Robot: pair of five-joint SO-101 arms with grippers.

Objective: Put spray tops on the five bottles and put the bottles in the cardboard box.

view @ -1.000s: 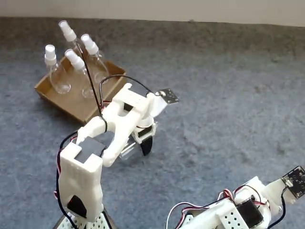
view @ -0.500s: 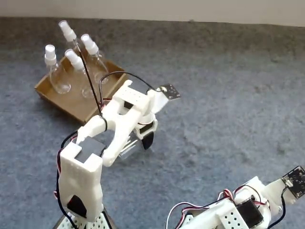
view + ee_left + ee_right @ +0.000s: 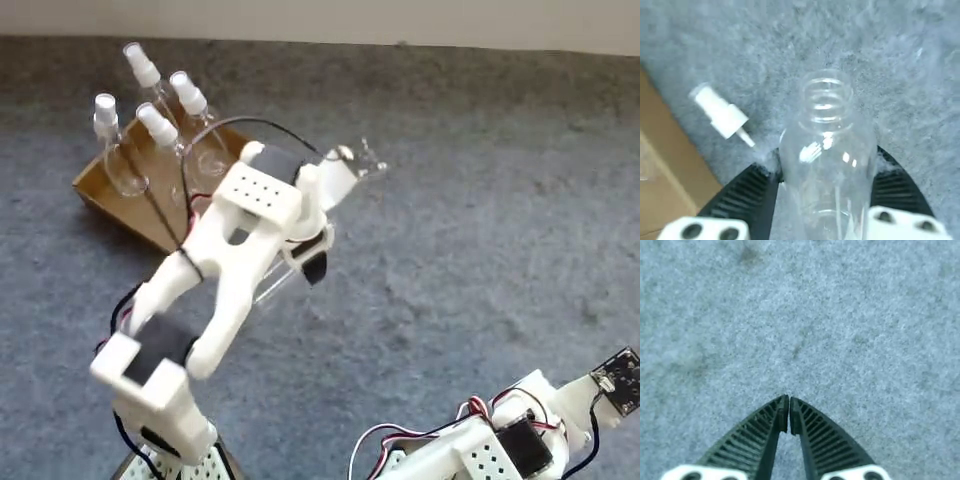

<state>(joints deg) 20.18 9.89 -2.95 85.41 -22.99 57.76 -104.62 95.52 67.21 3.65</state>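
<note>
My left gripper (image 3: 826,160) is shut on a clear bottle (image 3: 826,150) whose threaded neck is open, with no spray top on it. A loose white spray top (image 3: 722,116) lies on the carpet close beside the bottle, between it and the cardboard box (image 3: 660,185). From above, the left gripper (image 3: 300,270) holds the bottle (image 3: 272,285) just off the box's near right corner. The cardboard box (image 3: 125,210) stands at the far left and holds several clear bottles (image 3: 125,165) with white spray tops. My right gripper (image 3: 789,415) is shut on nothing over bare carpet.
Grey carpet (image 3: 480,230) covers the whole table. The right arm (image 3: 520,440) sits low at the near right edge. The left arm's white links (image 3: 220,260) and black cables cross in front of the box.
The left arm has risen and swung toward the box, lifting the uncapped bottle with it. The right arm has kept still.
</note>
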